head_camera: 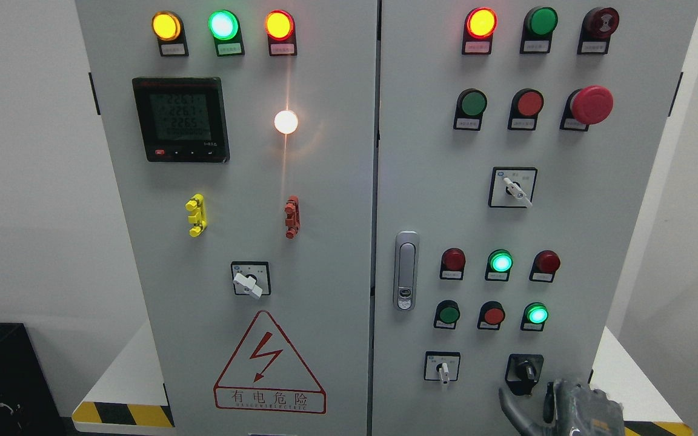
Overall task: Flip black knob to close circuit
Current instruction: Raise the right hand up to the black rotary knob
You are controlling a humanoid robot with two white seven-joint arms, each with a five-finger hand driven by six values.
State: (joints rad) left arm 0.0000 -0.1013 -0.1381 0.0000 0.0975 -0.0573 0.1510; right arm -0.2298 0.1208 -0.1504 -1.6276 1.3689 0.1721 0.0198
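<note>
Here the right robot hand [558, 402] enters at the bottom right edge, just below the black knob [526, 369], which sits at the lower right of the right cabinet door [615, 254]. A dark curved finger [509, 404] reaches up toward the knob's plate and stops just short of it; a second finger [549, 399] stands upright beside it. The fingers are spread loosely and hold nothing. The left robot hand is out of view.

To the knob's left is a white selector switch [442, 367]. Above it lie two rows of round buttons and lamps, two of them lit green [500, 262] [537, 314]. A red mushroom-head stop button [590, 105] sits at the upper right, and a silver door latch [406, 270] at the door's left edge.

On the left door, a digital meter [180, 118] shows the rows 2263, 2267 and 2265, though the digits are faint. A red-bordered warning triangle [269, 363] with a lightning bolt carries the characters 有电危险. The small labels under the lamps are too small to read. The cabinet stands on a white desk [128, 375] edged with yellow and black stripes.
</note>
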